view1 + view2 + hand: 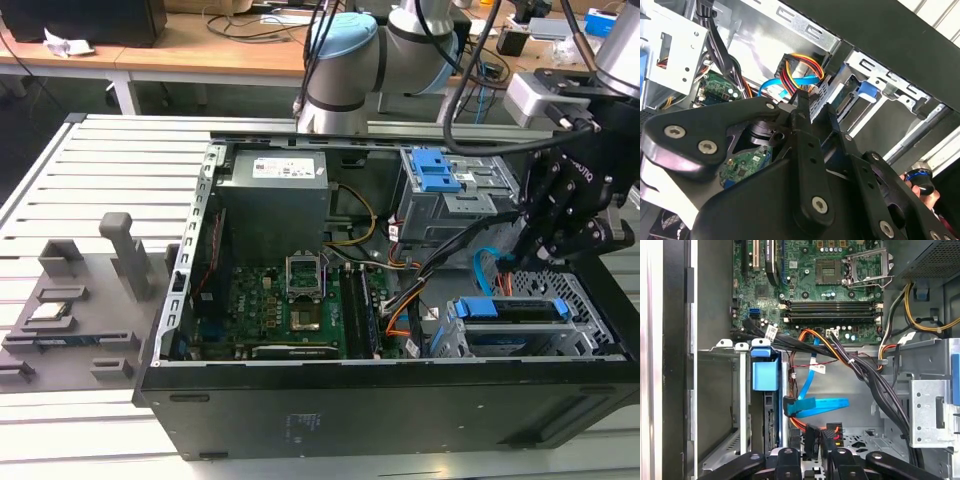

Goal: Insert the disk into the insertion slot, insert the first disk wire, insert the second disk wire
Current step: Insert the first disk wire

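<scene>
While the disk (525, 313) sits in a near corner of the case (300, 405), my gripper (819, 440) is open and empty near the first disk wire's small plug; I judge that rigid plug the right hold, the leads being limp

gripper (538, 258) — near the disk (508, 309)

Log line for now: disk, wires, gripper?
disk: in insertion slot | second disk wire: plug at disk | first disk wire: plug by gripper

Even bright room light; computer case (380, 405) interior shadowed; glare on bare sheet metal (765, 45), second wrist view.
</scene>
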